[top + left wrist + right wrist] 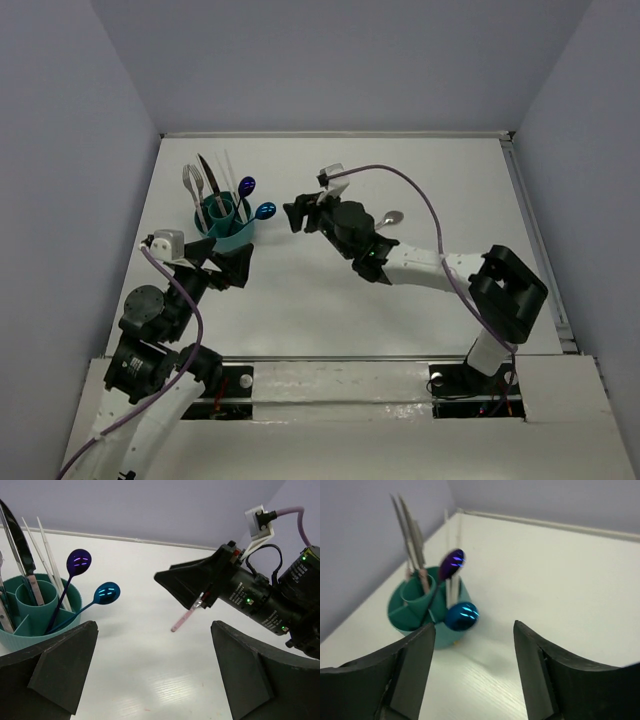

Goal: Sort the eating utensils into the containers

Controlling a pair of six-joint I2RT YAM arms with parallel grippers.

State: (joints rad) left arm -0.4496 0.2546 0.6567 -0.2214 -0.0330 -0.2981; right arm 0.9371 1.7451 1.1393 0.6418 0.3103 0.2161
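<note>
We had both hands released: left hand (231,263) just beside the caddy (236,239), right hand (297,215) above the desk (420,165) with a pink handle (184,619) poking out beneath it, contact unclear.

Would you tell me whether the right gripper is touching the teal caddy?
Apart. The top external view shows table between the right gripper and the teal caddy.
</note>
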